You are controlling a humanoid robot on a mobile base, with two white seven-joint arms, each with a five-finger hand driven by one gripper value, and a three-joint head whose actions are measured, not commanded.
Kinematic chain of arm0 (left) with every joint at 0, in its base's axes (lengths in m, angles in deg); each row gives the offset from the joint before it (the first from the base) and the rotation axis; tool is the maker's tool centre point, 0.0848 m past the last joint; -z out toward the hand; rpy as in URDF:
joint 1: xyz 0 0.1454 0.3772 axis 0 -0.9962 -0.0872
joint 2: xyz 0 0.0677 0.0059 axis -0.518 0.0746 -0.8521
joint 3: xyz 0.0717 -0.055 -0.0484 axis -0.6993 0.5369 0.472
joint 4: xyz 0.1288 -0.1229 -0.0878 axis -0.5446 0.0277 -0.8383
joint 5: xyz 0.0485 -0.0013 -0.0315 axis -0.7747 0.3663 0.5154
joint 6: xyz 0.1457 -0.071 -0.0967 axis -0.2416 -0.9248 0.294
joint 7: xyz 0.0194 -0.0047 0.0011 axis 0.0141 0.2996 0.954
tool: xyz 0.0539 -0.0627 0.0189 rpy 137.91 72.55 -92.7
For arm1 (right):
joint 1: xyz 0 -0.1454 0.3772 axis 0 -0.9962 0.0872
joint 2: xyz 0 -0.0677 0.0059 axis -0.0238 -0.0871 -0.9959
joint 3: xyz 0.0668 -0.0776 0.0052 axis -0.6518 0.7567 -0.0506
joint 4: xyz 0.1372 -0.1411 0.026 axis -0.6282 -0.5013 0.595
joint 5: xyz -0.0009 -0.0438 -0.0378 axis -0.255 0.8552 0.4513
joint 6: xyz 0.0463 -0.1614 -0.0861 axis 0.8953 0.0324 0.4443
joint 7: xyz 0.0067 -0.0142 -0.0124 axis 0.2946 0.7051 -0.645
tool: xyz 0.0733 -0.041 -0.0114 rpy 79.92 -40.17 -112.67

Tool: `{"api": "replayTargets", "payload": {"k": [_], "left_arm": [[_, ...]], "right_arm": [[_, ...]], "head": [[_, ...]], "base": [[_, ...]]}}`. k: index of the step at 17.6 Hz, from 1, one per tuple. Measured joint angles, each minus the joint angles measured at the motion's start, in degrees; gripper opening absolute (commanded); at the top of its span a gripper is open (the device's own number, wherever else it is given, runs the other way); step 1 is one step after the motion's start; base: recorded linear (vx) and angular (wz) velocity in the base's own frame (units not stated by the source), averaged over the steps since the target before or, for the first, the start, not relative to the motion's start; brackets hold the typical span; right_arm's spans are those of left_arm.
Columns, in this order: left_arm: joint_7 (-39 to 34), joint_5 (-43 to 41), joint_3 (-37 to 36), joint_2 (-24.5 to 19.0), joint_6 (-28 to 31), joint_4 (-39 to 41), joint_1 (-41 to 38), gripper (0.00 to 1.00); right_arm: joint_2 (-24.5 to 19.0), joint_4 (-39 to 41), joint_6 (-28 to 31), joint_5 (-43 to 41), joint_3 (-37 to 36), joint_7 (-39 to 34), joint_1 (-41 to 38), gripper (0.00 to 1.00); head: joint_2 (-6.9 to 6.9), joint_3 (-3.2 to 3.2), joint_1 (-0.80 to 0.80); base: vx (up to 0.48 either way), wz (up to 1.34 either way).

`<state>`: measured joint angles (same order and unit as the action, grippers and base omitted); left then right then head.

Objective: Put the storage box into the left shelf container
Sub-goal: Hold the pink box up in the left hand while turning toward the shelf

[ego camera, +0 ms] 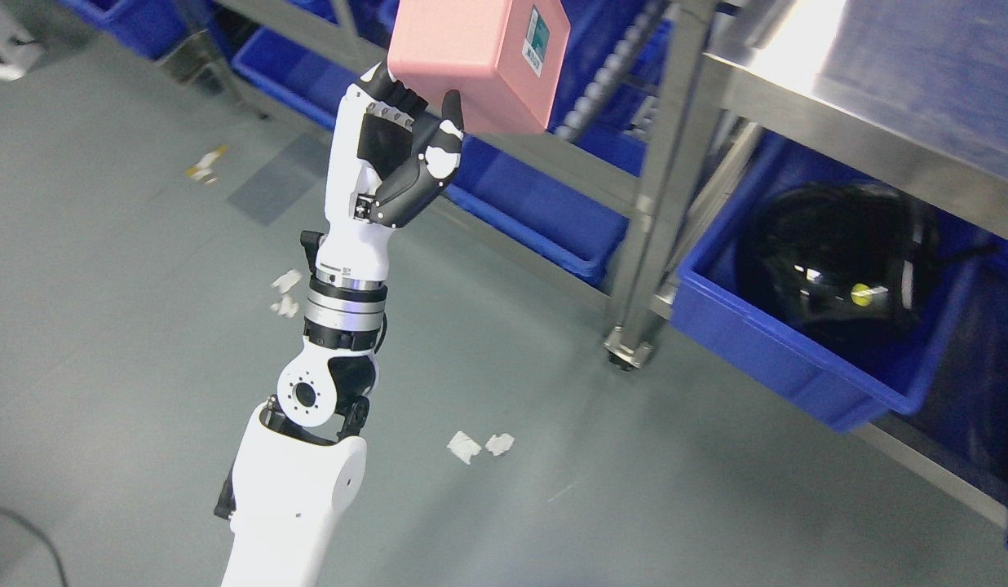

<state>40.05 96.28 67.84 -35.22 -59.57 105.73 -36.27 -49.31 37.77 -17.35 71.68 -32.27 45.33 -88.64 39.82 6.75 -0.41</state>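
Head view: carrying step, left hand [406, 139] gripping pink storage box [479, 57] at twelve o'clock.
Next: lower it into blue shelf container [545, 216] just below.

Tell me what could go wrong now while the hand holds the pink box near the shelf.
1. The left hand grips the pink box only at its lower corner, so it might tilt or slip out.
2. The metal shelf rail runs just beneath the box; lowering it here could knock against it.
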Motion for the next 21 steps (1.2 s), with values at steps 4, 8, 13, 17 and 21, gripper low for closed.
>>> {"api": "replayTargets", "payload": {"k": [4, 8, 13, 17, 21], "left_arm": [[0.06, 0.42, -0.45, 0.02, 0.06, 0.06, -5.29, 0.02], [0.26, 0.61, -0.59, 0.04, -1.47, 0.07, -9.02, 0.02], [0.37, 0.71, 0.09, 0.05, -2.53, 0.08, -11.28, 0.02], [0.39, 0.74, 0.45, 0.05, -3.16, 0.08, -12.26, 0.02], [0.39, 0.75, 0.56, 0.06, -3.56, 0.09, -12.99, 0.02]], "right_arm": [[0.00, 0.00, 0.00, 0.00, 0.00, 0.13, 0.00, 1.00], [0.00, 0.00, 0.00, 0.00, 0.00, -0.17, 0.00, 1.00], [0.00, 0.01, 0.00, 0.00, 0.00, -0.29, 0.02, 1.00], [0.00, 0.00, 0.00, 0.00, 0.00, -0.31, 0.02, 1.00], [0.00, 0.00, 0.01, 0.00, 0.00, -0.53, 0.01, 1.00]], "head": [[0.01, 0.00, 0.00], [0.02, 0.00, 0.00], [0.02, 0.00, 0.00], [0.03, 0.00, 0.00], [0.03, 0.00, 0.00]], "base": [[0.043, 1.21], [0.212, 1.01], [0.356, 0.86], [0.445, 0.38], [0.455, 0.13]]}}
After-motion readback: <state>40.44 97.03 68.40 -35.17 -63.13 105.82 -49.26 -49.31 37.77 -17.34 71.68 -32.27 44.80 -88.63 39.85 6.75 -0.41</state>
